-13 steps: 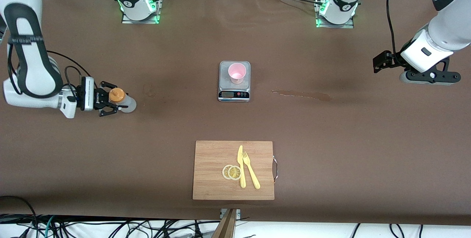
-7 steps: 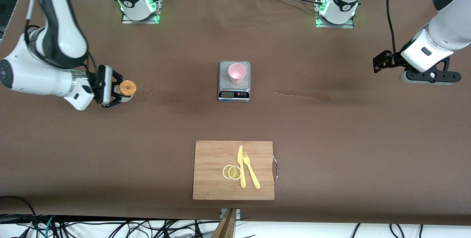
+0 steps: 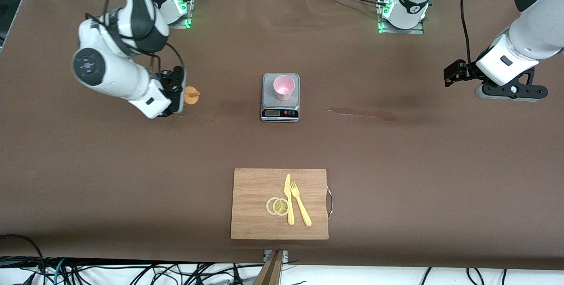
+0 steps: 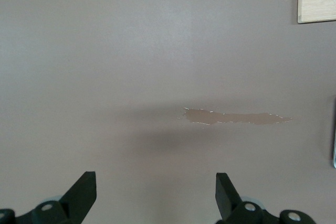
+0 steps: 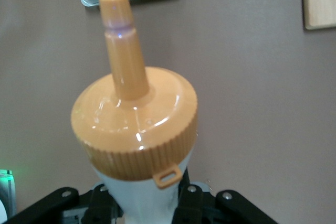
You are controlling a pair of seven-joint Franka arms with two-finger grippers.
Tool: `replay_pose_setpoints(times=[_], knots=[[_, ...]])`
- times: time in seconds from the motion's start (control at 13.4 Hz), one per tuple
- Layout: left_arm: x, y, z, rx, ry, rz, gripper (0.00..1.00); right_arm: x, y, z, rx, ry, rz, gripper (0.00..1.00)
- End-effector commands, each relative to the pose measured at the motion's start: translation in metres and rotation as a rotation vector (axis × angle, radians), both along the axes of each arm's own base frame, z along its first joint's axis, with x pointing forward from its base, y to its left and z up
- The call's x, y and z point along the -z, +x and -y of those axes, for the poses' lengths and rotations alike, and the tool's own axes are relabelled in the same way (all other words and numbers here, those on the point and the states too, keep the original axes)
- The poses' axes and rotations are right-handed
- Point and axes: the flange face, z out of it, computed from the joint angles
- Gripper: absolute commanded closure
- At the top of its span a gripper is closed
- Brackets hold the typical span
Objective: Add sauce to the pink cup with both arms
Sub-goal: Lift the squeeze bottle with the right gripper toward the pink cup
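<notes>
— While we looked for the small translucent whitish squeeze bottle with the orange cap and thin nozzle (image 5: pixel 137 129), where did we find it?

— We found it clamped in the right gripper (image 3: pixel 176 93), lifted over the brown table (image 3: pixel 396 166) toward the right arm's end, its nozzle pointing toward the silver kitchen scale (image 3: pixel 280 97). From the right wrist view we saw the black fingers (image 5: pixel 189 200) pressed against the bottle's pale body just under the ribbed cap.

— And the small pale pink plastic cup (image 3: pixel 283 87)?

— We saw it standing upright on the scale's platform, well apart from the bottle.

— What did we make of the left gripper (image 4: pixel 156 195)?

— We saw its fingers spread wide and holding nothing; the left arm waited over the table toward its own end, above a pale brown smear (image 4: pixel 236 117) on the surface.

— Anything else?

— Nearer the front camera than the scale lay a rectangular bamboo cutting board (image 3: pixel 251 188) carrying two lemon slices (image 3: pixel 277 206), a yellow plastic knife (image 3: pixel 288 199) and a yellow plastic fork (image 3: pixel 300 203).
</notes>
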Motion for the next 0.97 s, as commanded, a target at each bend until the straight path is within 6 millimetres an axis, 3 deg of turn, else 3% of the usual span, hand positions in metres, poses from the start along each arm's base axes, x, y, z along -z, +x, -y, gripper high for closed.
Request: replay_pose_setpoints(times=[0.0,0.22,0.52,0.89], knots=[[-0.006,0.000,-0.002,0.009,0.010,-0.003,0.00,-0.004,-0.012,-0.032,-0.001,-0.068,0.019,1.00],[-0.010,0.000,-0.005,-0.001,0.007,0.005,0.00,0.011,-0.030,-0.069,-0.021,-0.146,0.009,1.00],[-0.013,-0.002,-0.005,-0.001,0.007,0.011,0.00,0.024,-0.037,-0.117,-0.086,-0.307,0.005,1.00],[-0.019,-0.004,-0.009,-0.010,0.004,0.025,0.00,0.040,-0.056,-0.163,-0.081,-0.415,-0.025,1.00]])
